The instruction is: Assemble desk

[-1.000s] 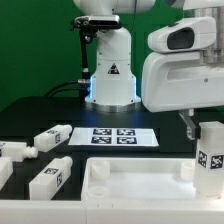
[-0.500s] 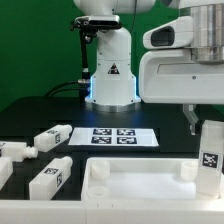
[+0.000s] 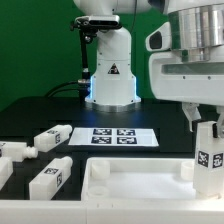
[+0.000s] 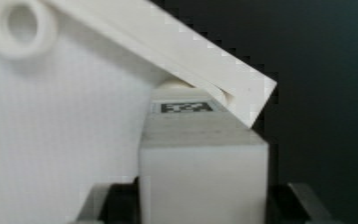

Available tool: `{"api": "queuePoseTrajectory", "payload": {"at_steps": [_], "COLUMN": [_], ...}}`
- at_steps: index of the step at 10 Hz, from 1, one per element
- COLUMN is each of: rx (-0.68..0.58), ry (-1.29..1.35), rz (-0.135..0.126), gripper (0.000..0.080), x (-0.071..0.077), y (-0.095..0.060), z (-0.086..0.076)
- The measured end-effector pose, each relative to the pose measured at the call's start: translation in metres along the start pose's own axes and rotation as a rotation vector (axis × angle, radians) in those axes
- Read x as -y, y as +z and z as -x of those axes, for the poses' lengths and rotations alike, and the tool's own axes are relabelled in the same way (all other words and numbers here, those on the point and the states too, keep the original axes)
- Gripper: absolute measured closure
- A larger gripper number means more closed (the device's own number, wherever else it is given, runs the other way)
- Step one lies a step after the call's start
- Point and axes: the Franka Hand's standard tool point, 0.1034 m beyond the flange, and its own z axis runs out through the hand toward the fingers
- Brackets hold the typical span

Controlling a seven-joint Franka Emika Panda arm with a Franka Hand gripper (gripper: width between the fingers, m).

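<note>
In the exterior view, the tabletop (image 3: 140, 182) of the desk is lying flat at the near side of the dark table (image 3: 30, 120), with its rim facing up. The gripper (image 3: 205, 126) is hanging above the tabletop's corner on the exterior view's right. Two dark fingers are showing, one on each side of the top of a white leg (image 3: 208, 160). This leg is standing upright at that corner, and its tag is facing the camera. Whether its lower end is touching the tabletop cannot be told here. Behind the tabletop the marker board (image 3: 120, 137) is lying flat, and further behind it the robot base (image 3: 110, 75) is standing. To the exterior view's left of the tabletop, the loose legs are lying on their sides: one (image 3: 52, 136) behind the tabletop's left end, one (image 3: 50, 178) just beside that end, and more (image 3: 12, 152) at the picture's edge.

In the wrist view, the leg (image 4: 202, 165) is filling the middle, and the dark fingers (image 4: 112, 205) are pressing on its two opposite faces, so the gripper (image 4: 206, 205) is clamped on the leg. The tabletop (image 4: 69, 120) is standing close beside the leg; its slanted edge is leaving the leg's tag (image 4: 186, 105) uncovered. A round ring (image 4: 16, 30) is showing on the tabletop
</note>
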Motion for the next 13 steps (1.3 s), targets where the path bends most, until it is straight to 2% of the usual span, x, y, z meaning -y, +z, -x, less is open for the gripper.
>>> {"api": "queuePoseTrajectory", "payload": {"at_steps": [1, 2, 4, 5, 6, 7, 8, 11, 12, 13], "rx": [0.014, 0.040, 0.048, 0.044, 0.039, 0.048, 0.059, 0.054, 0.048, 0.032], "ry": [0.297, 0.424, 0.392, 0.333, 0.098, -0.114, -0.221, -0.408, -0.548, -0.765], "rz": [-0.045, -0.064, -0.065, -0.061, -0.042, -0.033, -0.027, -0.032, -0.020, 0.022], "gripper": [0.0510, 0.0510, 0.0497, 0.0497, 0.0326, 0.0326, 0.0185, 0.0151, 0.0151, 0.0151], "x": [-0.0016, -0.0011, -0.0014, -0.0018, -0.0031, 0.0001, 0.0042, 0.0034, 0.0028, 0.0036], "y": [0.0005, -0.0001, 0.0002, 0.0004, 0.0007, 0.0008, 0.0019, 0.0028, 0.0027, 0.0027], "z": [0.0028, 0.0034, 0.0036, 0.0040, 0.0049, 0.0032, 0.0035, 0.0033, 0.0026, -0.0002]}}
